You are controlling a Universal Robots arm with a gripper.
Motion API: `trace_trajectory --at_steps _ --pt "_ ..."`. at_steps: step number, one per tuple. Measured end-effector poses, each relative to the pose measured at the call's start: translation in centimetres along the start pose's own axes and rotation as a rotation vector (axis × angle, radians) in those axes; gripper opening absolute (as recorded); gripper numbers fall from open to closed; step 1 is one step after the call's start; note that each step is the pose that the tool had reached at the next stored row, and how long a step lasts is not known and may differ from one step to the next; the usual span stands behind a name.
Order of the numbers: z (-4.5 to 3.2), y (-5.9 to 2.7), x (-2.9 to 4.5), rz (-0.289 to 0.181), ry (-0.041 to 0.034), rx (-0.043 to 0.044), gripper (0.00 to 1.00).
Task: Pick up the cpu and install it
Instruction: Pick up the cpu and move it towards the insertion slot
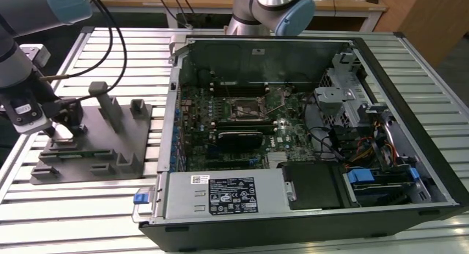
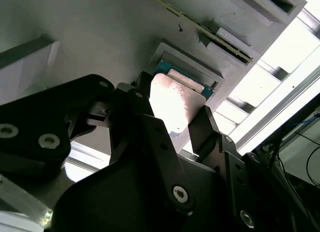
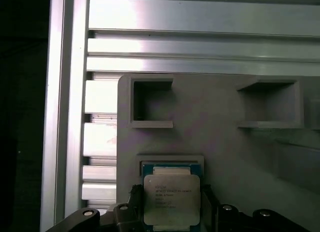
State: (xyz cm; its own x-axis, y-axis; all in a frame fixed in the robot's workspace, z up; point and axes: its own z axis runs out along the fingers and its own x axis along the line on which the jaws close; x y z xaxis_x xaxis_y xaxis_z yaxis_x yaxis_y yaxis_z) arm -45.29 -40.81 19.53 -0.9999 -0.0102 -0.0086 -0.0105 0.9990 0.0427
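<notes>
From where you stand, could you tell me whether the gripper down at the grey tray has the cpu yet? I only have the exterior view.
Observer: Yes. In both wrist views the cpu lies between the fingers, which look closed on its two opposite edges.
Operator: Thank you. Which face shows?
Observer: Its silvery metal top faces the first wrist camera.
Operator: Is it clear of the tray?
Observer: I cannot tell; it sits right at its square pocket in the grey tray.
</notes>
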Motion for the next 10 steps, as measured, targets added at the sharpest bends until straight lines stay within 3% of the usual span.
trace_trajectory --at_steps 10 --pt "-0.65 0.03 -0.01 0.0 -0.0029 -0.007 0.54"
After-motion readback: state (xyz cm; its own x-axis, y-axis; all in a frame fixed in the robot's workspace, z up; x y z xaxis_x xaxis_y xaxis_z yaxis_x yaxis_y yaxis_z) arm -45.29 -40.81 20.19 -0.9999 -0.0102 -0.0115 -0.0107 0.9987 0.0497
